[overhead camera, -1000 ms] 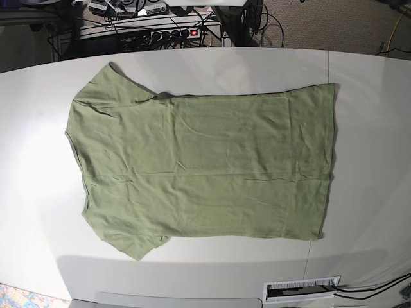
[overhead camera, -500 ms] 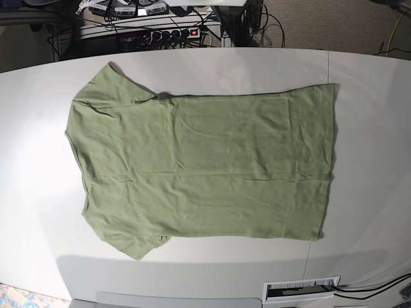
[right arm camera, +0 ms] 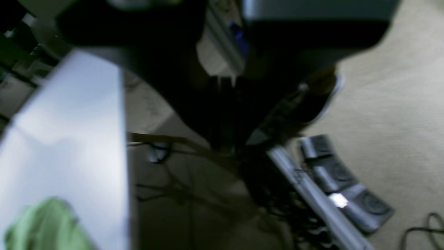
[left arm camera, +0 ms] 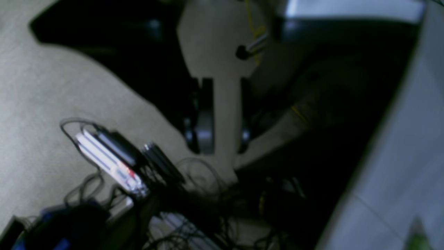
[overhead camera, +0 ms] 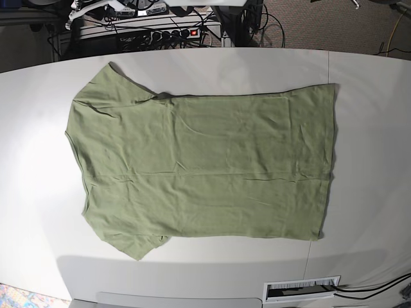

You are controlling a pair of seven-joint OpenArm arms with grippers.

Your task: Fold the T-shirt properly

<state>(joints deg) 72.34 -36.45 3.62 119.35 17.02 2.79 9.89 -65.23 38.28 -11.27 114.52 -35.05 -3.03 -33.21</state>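
The sage-green T-shirt [overhead camera: 199, 167] lies spread flat on the white table [overhead camera: 366, 128], collar end to the left and hem to the right, sleeves at the top left and bottom left. A corner of it shows in the right wrist view [right arm camera: 45, 225] and a sliver in the left wrist view [left arm camera: 418, 236]. Each gripper shows in its own wrist view. Both wrist cameras are blurred and look past the table's edge at the floor.
A power strip and cables [overhead camera: 170, 32] lie behind the table's far edge. A white vent slot [overhead camera: 302, 289] sits at the table's near edge. Floor cables and a power strip [left arm camera: 114, 163] show in the left wrist view, foot pedals [right arm camera: 343, 184] in the right wrist view.
The T-shirt has not moved. A small pale shape has shifted at the top left edge of the base view, behind the table.
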